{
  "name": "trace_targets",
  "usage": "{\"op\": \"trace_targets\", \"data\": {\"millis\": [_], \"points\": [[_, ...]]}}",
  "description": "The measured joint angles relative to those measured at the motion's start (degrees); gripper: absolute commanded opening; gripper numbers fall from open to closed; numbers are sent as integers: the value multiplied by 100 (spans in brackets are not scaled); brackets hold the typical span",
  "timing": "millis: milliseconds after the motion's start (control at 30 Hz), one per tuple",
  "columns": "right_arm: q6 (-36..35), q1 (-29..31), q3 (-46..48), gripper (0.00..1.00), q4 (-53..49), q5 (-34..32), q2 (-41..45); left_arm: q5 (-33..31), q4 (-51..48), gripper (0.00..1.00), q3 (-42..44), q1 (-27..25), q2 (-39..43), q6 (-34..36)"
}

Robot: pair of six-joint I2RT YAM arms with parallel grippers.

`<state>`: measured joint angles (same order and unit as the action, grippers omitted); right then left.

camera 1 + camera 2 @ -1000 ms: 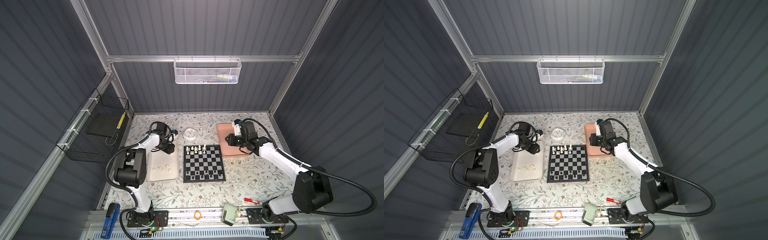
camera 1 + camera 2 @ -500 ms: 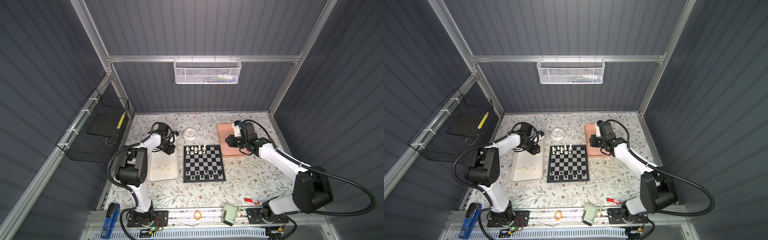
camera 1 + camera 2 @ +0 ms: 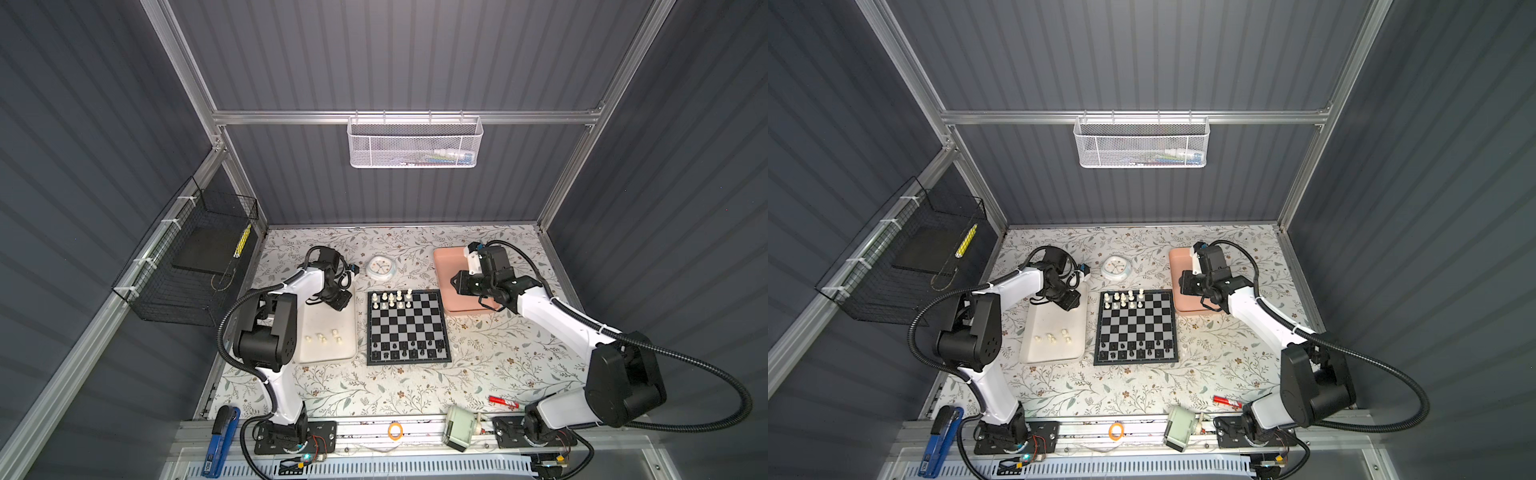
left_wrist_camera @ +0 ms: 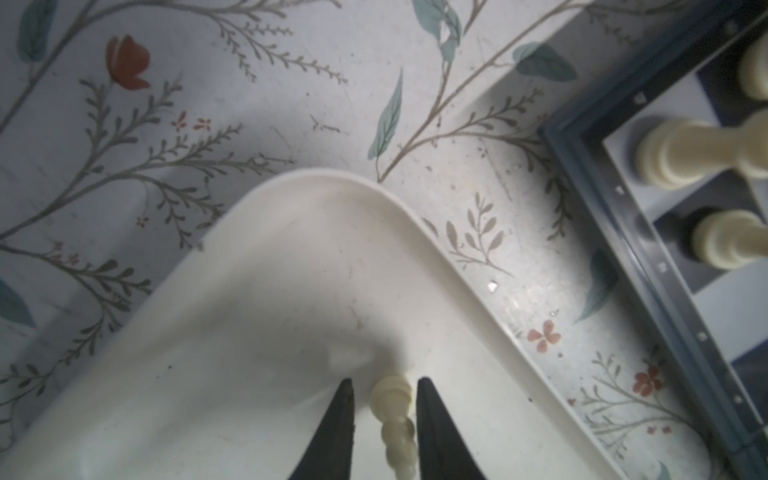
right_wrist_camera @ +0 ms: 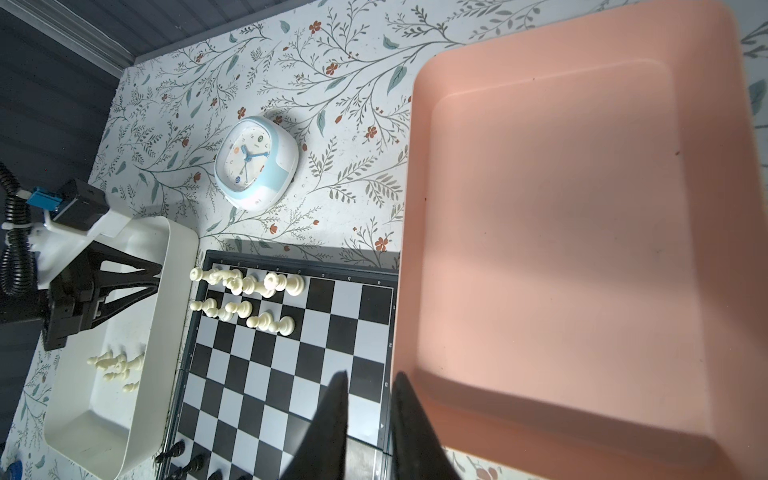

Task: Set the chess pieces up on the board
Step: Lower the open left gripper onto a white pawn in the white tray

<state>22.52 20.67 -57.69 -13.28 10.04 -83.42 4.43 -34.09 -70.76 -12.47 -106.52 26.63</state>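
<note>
A cream chess piece is standing between the left gripper jaws in the white tray, touching one jaw, not visibly clamped, probably for lifting to the board. The right gripper is hovering, jaws slightly apart and empty, by the pink tray.
</note>
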Motion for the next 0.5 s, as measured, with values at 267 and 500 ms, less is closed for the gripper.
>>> {"op": "trace_targets", "data": {"millis": [267,500], "points": [[0,0,9,23,0,0,2,-63,52,18,0,-42,0,24],[0,0,42,23,4,-2,9,-120,55,18,0,-63,0,26]]}}
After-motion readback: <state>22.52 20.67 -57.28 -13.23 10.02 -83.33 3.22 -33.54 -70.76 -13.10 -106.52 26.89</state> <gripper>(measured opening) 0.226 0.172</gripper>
